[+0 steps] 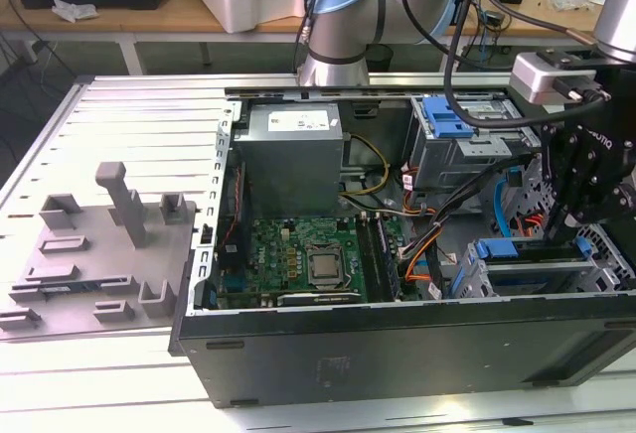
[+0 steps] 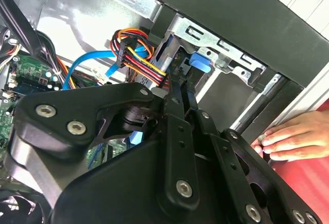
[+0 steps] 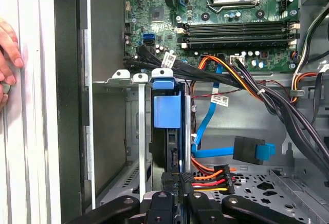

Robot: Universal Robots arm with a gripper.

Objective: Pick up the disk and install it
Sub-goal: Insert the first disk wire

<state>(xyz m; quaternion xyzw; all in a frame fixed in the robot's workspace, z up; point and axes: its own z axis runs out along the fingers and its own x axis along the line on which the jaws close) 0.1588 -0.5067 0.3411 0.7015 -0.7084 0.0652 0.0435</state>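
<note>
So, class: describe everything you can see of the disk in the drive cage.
In the first wrist view the disk stands on edge in a slot of the grey metal drive cage. A blue plastic carrier tab caps its end towards the motherboard; its visible edge looks dark. The claw sits at its opposite end.

**Robot gripper reaching into a computer's drive bay**

The black gripper [image 2: 181,82] looms large in the foreground. Its tip points into a grey metal drive bay [image 2: 226,49], just beside a blue plastic tab [image 2: 199,62]. A bundle of red, orange, yellow and black wires [image 2: 139,54] ends close beside the gripper. A blue cable [image 2: 85,62] curves near a green circuit board [image 2: 28,75]. A person's hand [image 2: 295,136] rests by the edge of the black case [image 2: 231,3].
</note>
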